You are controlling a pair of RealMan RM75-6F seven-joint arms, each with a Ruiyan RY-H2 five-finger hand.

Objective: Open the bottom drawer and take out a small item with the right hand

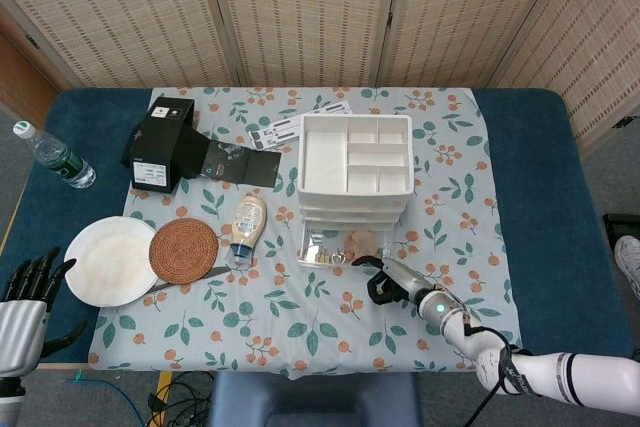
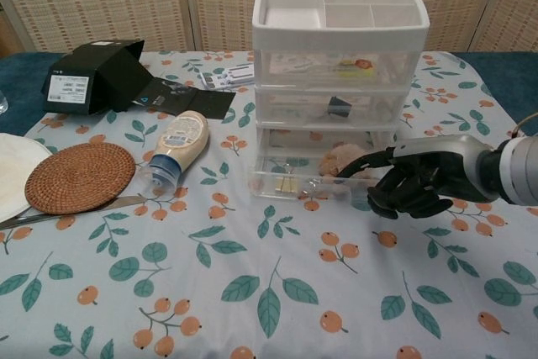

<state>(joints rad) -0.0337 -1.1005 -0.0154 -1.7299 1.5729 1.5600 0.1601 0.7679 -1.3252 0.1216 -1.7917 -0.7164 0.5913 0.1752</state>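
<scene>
Three clear drawers sit stacked in the white organizer [image 2: 340, 56] at the middle of the table, and we see the bottom drawer [image 2: 307, 177] pulled out toward the near edge, its front standing well forward of the two above. Inside it lie a small clip-like item [image 2: 290, 181] at the left and a tan, rounded item [image 2: 338, 162] toward the right. Our right hand [image 2: 412, 179] reaches in from the right with its fingers curled; one fingertip [image 2: 349, 169] hooks over the drawer's front rim at the right corner, so the hand holds the drawer's front and nothing from inside it. In the head view our left hand [image 1: 26, 299] hangs off the near left corner of the table, fingers spread, holding nothing. Left of the organizer we find a squeeze bottle [image 2: 176, 145] on its side, a woven coaster [image 2: 80, 177], a white plate [image 1: 108, 260] and a black box [image 2: 94, 75].
</scene>
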